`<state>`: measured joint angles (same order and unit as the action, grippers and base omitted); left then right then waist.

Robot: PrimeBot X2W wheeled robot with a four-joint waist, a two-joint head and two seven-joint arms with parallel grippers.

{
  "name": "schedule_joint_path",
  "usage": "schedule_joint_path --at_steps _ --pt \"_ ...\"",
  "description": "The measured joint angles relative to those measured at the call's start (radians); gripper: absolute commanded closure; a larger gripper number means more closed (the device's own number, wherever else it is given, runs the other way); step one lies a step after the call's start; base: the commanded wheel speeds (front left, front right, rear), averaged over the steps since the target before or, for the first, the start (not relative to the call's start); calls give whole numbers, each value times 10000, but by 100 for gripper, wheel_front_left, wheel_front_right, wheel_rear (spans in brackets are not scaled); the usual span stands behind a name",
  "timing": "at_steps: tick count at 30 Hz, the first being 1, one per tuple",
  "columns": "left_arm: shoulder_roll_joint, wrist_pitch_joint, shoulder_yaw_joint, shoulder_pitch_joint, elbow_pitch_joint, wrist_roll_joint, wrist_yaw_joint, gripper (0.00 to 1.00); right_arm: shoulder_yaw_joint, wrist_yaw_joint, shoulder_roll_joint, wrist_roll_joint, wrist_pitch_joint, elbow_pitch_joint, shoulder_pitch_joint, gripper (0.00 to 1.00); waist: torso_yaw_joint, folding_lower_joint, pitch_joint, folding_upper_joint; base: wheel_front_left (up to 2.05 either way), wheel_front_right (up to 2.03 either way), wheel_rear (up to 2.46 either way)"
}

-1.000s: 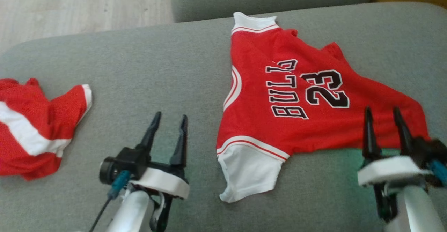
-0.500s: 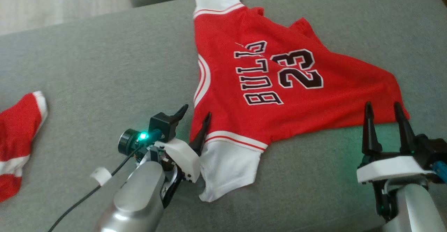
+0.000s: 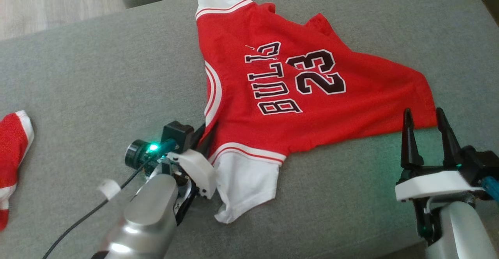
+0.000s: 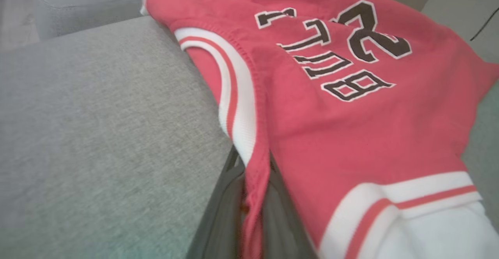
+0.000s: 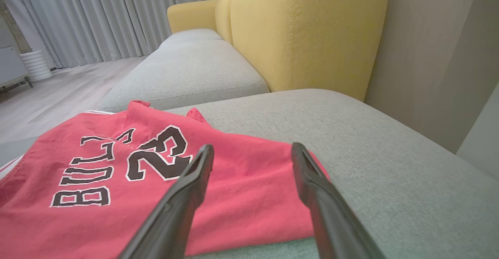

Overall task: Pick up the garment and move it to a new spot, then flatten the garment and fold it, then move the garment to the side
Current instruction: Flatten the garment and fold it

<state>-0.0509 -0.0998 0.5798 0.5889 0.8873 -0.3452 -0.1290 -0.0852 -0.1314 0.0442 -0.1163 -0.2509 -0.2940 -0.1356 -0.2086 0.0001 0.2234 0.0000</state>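
A wide grey seat cushion (image 3: 97, 76) spans the head view. A crumpled red and white cloth (image 3: 11, 146) lies at its left edge. Pale wood floor (image 3: 46, 2) shows beyond its far edge. The right wrist view shows a second grey cushion (image 5: 187, 68), a yellow backrest (image 5: 304, 29), grey curtains (image 5: 97, 13) and a white ribbed tub (image 5: 36, 64).

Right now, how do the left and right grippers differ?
The left gripper is shut on the jersey at its trimmed edge beside a white sleeve; the right gripper is open and holds nothing. The left gripper reaches in tilted; the right gripper points straight up the head view, near the jersey's hem. Both have dark fingers, low over the grey sofa.
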Motion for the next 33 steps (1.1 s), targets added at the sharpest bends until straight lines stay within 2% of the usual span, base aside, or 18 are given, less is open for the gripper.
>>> schedule_joint_path --at_steps 6,11,17,18,19,20,23,26,30,33 --pt "-146 -1104 -280 141 92 4 602 100 35 0 0 21 0 128 0 0 216 -1 -91 0 0 0 0" --pt "-491 -1407 -617 675 -255 36 1032 100 56 0 0 36 0 182 2 0 489 -1 -181 0 0 0 0" --pt "-1005 -1492 -633 862 -416 420 1124 100 161 0 0 121 0 186 -2 0 799 -1 -254 0 0 0 0" --pt "-1078 -1494 -619 895 -408 472 1110 75 178 0 0 121 0 184 -3 0 844 -1 -256 0 0 0 0" --pt "-1143 -1494 -546 956 -357 550 1039 31 190 0 0 121 0 184 -3 0 893 -1 -259 0 0 0 0" --pt "-1179 -1494 -462 1029 -249 625 976 0 211 0 2 121 0 180 -4 0 937 -1 -262 0 0 0 0" --pt "-1233 -1494 -376 1071 -148 807 1158 0 376 0 2 121 0 165 -7 0 1021 -1 -236 0 0 0 0" --pt "-1223 -1496 -487 998 -602 811 1386 0 391 0 4 121 0 165 -6 0 1155 -1 -214 0 0 0 0" --pt "-1208 -1509 -725 396 -1831 918 1697 0 506 0 4 119 0 171 3 0 1360 -1 -259 0 0 0 0" --pt "-1070 -1522 -1108 -884 -3041 899 1887 0 523 0 4 119 0 188 61 0 1622 -1 -433 0 0 0 0"
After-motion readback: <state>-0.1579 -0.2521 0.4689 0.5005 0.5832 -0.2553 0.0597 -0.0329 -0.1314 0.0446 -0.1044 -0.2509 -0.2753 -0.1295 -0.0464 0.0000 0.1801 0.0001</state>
